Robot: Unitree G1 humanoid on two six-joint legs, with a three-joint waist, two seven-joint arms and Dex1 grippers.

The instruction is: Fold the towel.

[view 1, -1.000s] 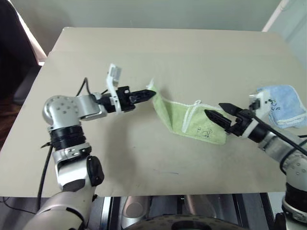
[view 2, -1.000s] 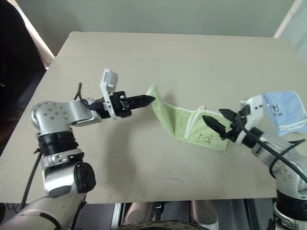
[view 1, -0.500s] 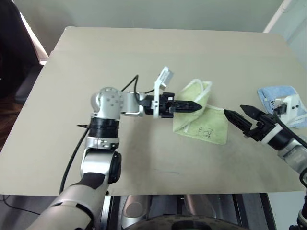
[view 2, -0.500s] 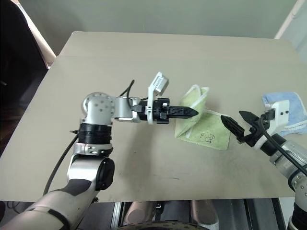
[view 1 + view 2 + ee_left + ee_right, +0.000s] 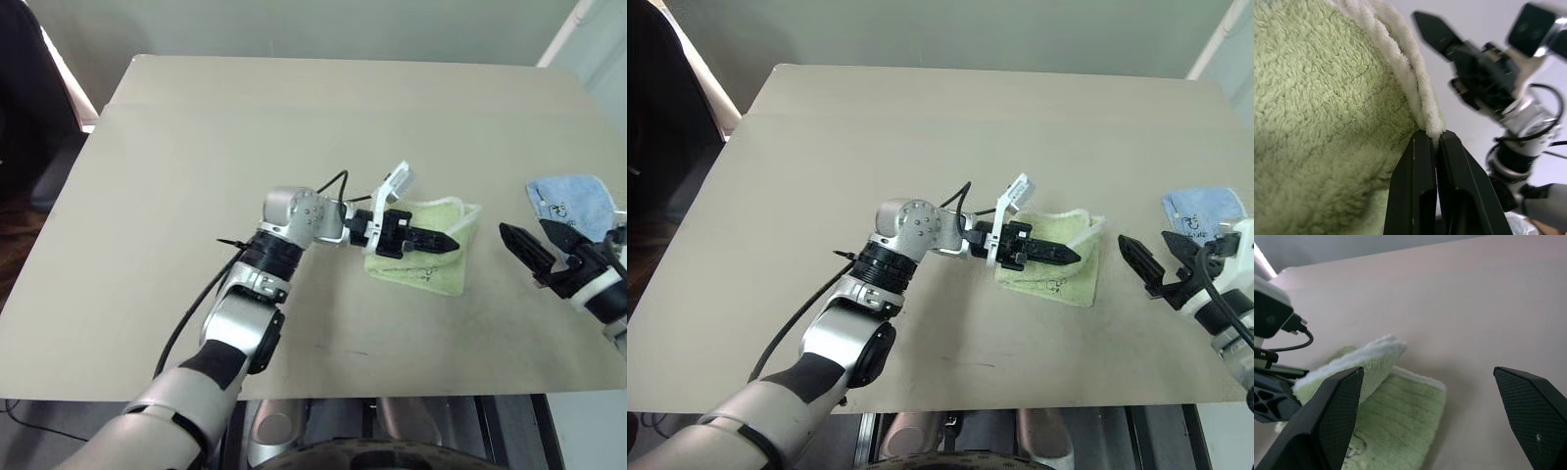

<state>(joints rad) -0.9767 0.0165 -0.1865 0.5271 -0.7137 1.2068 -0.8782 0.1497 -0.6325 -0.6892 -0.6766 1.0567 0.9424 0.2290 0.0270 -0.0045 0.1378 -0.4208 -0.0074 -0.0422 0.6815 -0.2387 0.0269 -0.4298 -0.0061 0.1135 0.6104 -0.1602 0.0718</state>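
Observation:
The light green towel [image 5: 423, 272] lies doubled over on the table [image 5: 294, 127], right of centre, its white-edged upper layer raised at the right end. My left gripper [image 5: 451, 243] reaches across it from the left, shut on that white edge [image 5: 1431, 128]. The pinched hem rises just above the two closed fingers. My right gripper [image 5: 537, 245] hovers to the right of the towel, open and holding nothing, a gap apart from the cloth. In the right wrist view its wide-spread fingers [image 5: 1327, 416] frame the towel [image 5: 1400, 411] and its lifted fold.
A smaller light blue cloth [image 5: 573, 201] lies folded flat near the table's right edge, just behind my right gripper. The tan table stretches bare to the left and back. A dark chair stands off the left side.
My left gripper has carried the towel's edge rightward over the rest, doubling the cloth. My right gripper, still open, has drawn back to the right, away from the towel.

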